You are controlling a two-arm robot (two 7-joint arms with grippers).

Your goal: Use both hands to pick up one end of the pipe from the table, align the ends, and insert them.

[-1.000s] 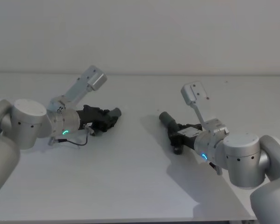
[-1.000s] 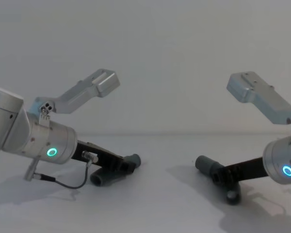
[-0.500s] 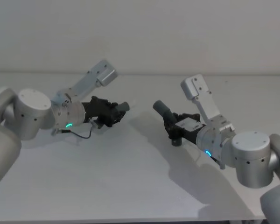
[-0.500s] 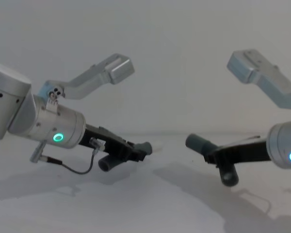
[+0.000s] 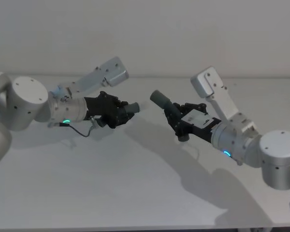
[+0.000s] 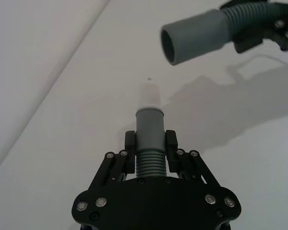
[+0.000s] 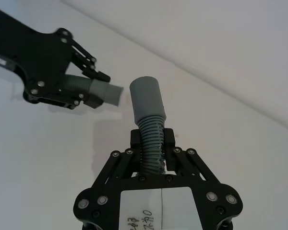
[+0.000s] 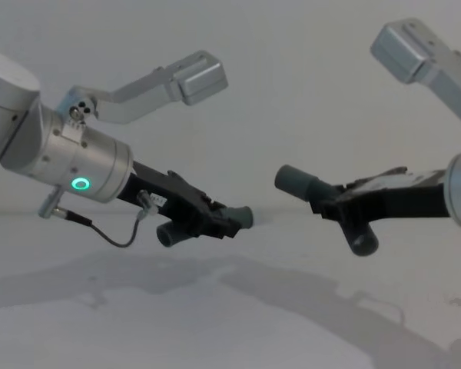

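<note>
- Left wrist view, nearest first: my left jaws are closed tight on the ribbed stretch of the dark grey bent plastic tube piece with a paler narrow tip (image 6: 149,125). One finger (image 6: 130,143) presses on each side of it, and the tip juts out past them.
- Farther out hangs the dark grey bent plastic tube piece with a wider cuff (image 6: 194,36). Its open round mouth is turned my way, off the line of my tip and well apart from it.
- Right wrist view: my right jaws are closed just as firmly on the ribbed stretch of the cuffed piece, right behind the cuff (image 7: 147,98). Beyond it the narrow tip (image 7: 110,95) points in from the side, near the cuff, with a gap between them.
- Chest view: both pieces hang above the plain white matte table (image 8: 230,323), neither touching it.
- The narrow-tipped piece is left of centre with its second open end (image 8: 169,233) below my left jaws.
- The cuffed piece is right of centre, its cuff higher than the narrow tip and its other end (image 8: 363,242) pointing down.
- My silver-grey left arm (image 8: 84,165) shows a glowing green ring.
- Head view: the two ends face each other across open space over the far middle of the table.
</note>
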